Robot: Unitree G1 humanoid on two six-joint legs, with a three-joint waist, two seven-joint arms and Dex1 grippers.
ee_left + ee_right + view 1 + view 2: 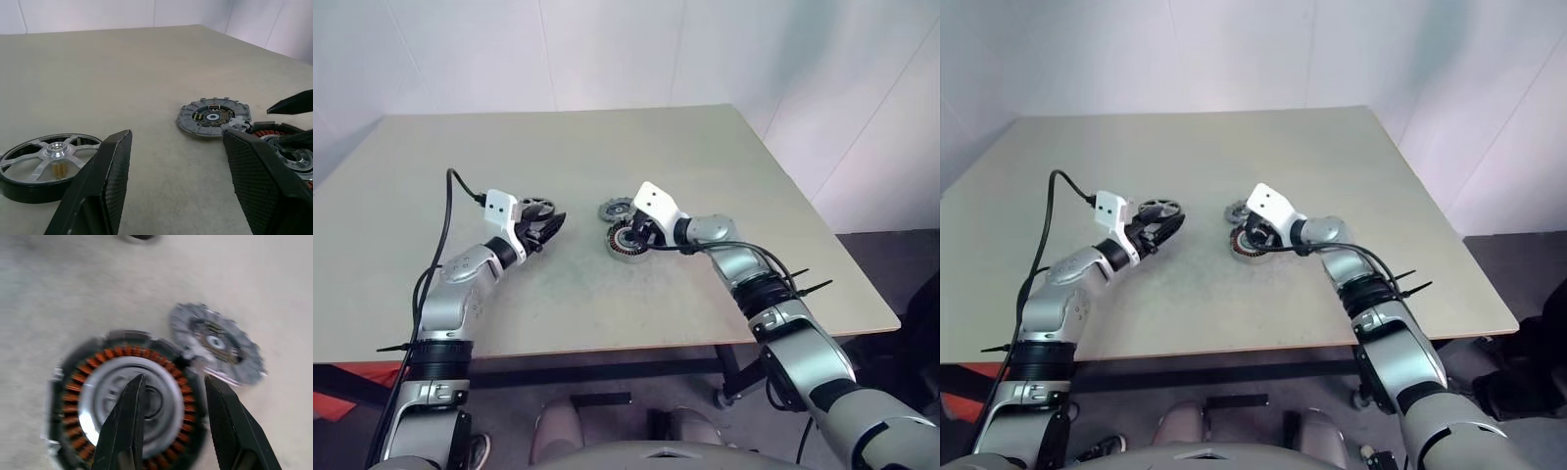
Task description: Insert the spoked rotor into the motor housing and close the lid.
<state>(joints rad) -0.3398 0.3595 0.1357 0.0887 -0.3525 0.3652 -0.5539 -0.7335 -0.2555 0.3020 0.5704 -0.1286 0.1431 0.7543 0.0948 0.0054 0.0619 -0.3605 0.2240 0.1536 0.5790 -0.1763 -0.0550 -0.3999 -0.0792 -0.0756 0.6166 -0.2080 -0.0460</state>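
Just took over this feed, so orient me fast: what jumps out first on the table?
The housing, with its ring of copper-red windings, sits mid-table, and the right gripper hangs over its grey hub with jaws open. The notched grey lid lies flat against the housing's far edge. To the left, the rotor lies flat on the table, beside the left gripper, whose jaws are open and empty.

On the bench [705, 166] we find the motor housing [628, 242] near mid-bench, the lid [615, 210] touching its far edge, and the spoked rotor [537, 207] lying well apart to their left.
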